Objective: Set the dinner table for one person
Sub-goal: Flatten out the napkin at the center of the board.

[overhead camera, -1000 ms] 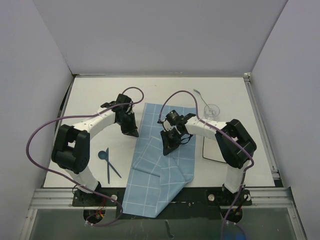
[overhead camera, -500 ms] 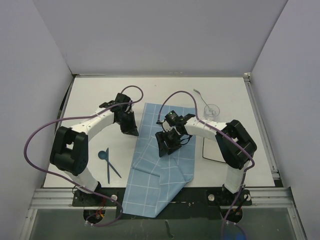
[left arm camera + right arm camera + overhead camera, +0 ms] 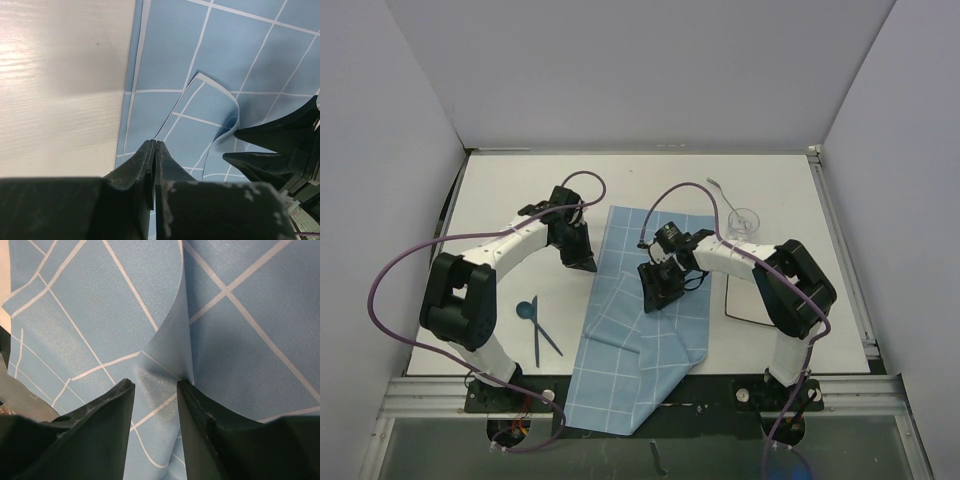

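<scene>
Hanging over the near edge of the dinner table (image 3: 510,190) is one end of the blue mat (image 3: 640,345), a cloth with white lines in squares. The dinner table is the big white top under everything. The blue mat lies in the middle of it, crumpled at the near end and flatter at the far end.

Left of the blue mat, on the bare white top, lies a blue spoon (image 3: 526,311). A thin blue cutlery piece (image 3: 534,352) lies across its handle.

A bit farther back, the left gripper (image 3: 154,144) sits at the left edge of the blue mat. Its two fingers are pressed tight together with no gap. I cannot tell if any cloth is pinched in them.

The right gripper (image 3: 155,385) is over the middle of the blue mat, pointing down. Its fingers are apart, and a raised fold (image 3: 167,352) of the blue mat stands up between them.

Far back, past the right side of the blue mat, stands a clear glass (image 3: 745,221). A thin silver cutlery piece (image 3: 717,188) is just behind it.
</scene>
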Robot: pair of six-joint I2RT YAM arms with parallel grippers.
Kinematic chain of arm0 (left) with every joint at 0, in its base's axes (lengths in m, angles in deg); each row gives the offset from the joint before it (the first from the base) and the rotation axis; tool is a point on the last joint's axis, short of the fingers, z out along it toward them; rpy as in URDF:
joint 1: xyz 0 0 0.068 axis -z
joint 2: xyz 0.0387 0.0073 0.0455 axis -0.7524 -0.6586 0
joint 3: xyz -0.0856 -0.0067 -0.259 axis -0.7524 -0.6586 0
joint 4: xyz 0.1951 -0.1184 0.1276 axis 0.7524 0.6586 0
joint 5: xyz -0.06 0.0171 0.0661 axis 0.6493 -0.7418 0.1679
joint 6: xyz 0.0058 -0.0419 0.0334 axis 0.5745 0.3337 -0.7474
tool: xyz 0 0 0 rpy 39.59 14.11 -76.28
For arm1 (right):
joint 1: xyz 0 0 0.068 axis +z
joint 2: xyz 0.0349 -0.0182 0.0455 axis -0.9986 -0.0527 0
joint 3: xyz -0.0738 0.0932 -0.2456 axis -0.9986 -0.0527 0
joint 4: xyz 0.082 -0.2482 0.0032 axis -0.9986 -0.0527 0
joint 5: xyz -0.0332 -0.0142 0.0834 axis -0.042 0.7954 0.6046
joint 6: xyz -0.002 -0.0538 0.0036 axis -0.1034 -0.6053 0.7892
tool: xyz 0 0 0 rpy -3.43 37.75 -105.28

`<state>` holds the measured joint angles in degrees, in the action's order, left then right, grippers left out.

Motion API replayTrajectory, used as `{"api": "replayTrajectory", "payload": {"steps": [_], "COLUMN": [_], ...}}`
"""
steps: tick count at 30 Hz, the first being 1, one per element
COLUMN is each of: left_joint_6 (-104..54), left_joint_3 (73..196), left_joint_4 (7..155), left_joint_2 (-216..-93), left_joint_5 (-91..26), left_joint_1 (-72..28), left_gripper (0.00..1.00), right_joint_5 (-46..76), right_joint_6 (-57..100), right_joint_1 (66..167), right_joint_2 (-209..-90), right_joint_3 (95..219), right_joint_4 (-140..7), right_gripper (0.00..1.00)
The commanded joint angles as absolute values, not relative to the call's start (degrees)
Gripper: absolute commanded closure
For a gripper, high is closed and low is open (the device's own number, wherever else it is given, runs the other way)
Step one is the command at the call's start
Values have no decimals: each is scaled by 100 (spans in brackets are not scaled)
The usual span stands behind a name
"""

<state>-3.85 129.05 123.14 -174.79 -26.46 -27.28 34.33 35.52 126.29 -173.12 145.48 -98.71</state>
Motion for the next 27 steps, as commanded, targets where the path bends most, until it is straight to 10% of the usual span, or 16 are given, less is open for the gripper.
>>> {"api": "replayTrajectory", "payload": {"steps": [1, 27], "left_joint_6": [-462, -408], "left_joint_3": [13046, 13074], "left_joint_4": [12288, 12303], "left_joint_2": [-17338, -17340], "left_joint_5": [-2556, -2580], "left_joint_1": [-2771, -2832], "left_gripper": [100, 100], "right_joint_5": [3309, 3043], "right_joint_6": [3532, 3314], "right_joint_1": [12632, 12198], "right_joint_2": [-17221, -16543], "right_joint_3": [14393, 14113], "right_joint_4": [-9836, -10132], "right_gripper": [61, 51]}}
